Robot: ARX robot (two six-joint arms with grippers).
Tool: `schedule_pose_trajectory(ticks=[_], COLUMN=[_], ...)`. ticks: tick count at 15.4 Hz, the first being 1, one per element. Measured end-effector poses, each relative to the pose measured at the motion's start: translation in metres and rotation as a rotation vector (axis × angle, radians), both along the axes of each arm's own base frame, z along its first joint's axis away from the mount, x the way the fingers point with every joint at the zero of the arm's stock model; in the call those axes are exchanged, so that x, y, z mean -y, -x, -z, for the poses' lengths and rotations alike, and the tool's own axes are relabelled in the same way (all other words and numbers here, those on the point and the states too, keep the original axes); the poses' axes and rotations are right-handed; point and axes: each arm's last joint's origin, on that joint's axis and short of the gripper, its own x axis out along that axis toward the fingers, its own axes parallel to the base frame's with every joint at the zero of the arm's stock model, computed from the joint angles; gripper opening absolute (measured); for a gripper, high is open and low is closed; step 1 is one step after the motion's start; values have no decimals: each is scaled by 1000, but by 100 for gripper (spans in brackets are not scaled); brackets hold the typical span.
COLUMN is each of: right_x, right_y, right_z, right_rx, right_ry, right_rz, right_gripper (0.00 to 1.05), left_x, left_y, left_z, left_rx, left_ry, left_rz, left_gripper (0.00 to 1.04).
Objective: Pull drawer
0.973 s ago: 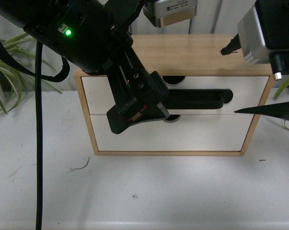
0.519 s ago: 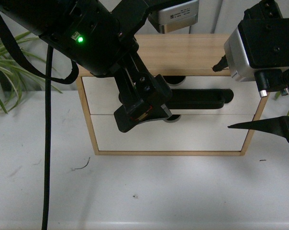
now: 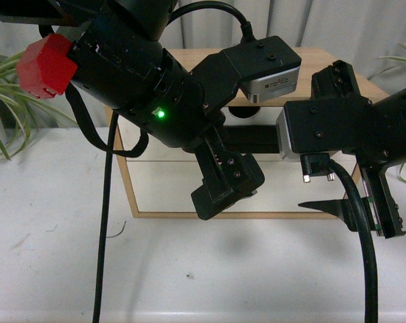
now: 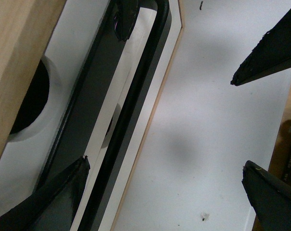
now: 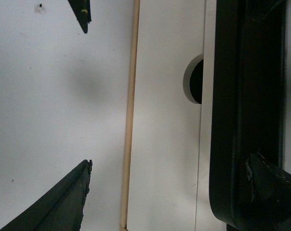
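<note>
The wooden cabinet (image 3: 310,60) stands at the back of the table. Its upper drawer (image 4: 80,45) has a white front, a semicircular notch (image 4: 27,103) and a long black bar handle (image 3: 257,138). The handle (image 4: 136,96) also runs through the left wrist view, and the handle (image 5: 246,96) fills the edge of the right wrist view. My left gripper (image 4: 165,192) is open, with one finger (image 4: 59,195) over the handle and the other over the table. My right gripper (image 5: 167,192) is open too, with one finger (image 5: 271,187) in front of the handle's end. The arms hide most of the drawer in the front view.
A plain lower drawer front (image 3: 163,185) sits under the handled one. Green plants (image 3: 5,101) stand at the far left and far right. The white table (image 3: 189,269) spreads in front of the cabinet, and a black cable (image 3: 103,222) hangs down on the left.
Both arms have swung inward and lower in front of the cabinet, the left arm rightward, the right arm leftward. The drawer front looks unmoved.
</note>
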Motion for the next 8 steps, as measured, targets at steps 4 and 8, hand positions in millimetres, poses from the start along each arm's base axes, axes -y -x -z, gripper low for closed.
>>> schedule_pose_trajectory(ticks=[4,8], right_x=[-6,-7], right_y=[-3,-3], right_z=[11,18], right_rx=[-11,-25], right_ry=[7,7], right_rz=[0,4], right_gripper=[98,98], left_x=[7,11], left_y=[-1,0], left_z=[9,13], left_rx=[1,1], left_ry=[-5,-3], left_rz=[8,17], left_gripper=[98,98])
